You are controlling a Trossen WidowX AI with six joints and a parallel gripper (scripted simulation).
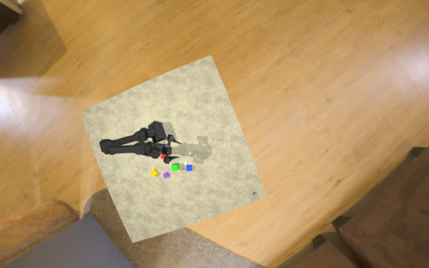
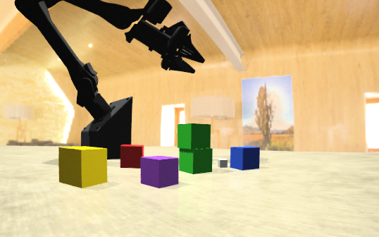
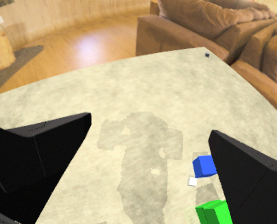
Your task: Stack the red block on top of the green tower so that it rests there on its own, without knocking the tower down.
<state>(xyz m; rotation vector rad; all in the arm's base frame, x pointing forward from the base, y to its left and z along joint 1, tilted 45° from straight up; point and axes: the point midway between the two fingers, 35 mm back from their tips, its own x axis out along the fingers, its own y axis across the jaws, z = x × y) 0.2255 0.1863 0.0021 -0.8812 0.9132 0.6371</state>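
I am looking into a home living room; warm honey-coloured wooden floorboards run under the mottled beige square mat; a brown upholstered sofa stands beyond it; a tall landscape painting of a tree hangs on the wood-panelled wall, near a lit doorway.

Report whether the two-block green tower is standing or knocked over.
Standing. The two-block green tower has its upper cube squarely on the lower one, both upright on the mat, with the open black gripper high above and not touching it.
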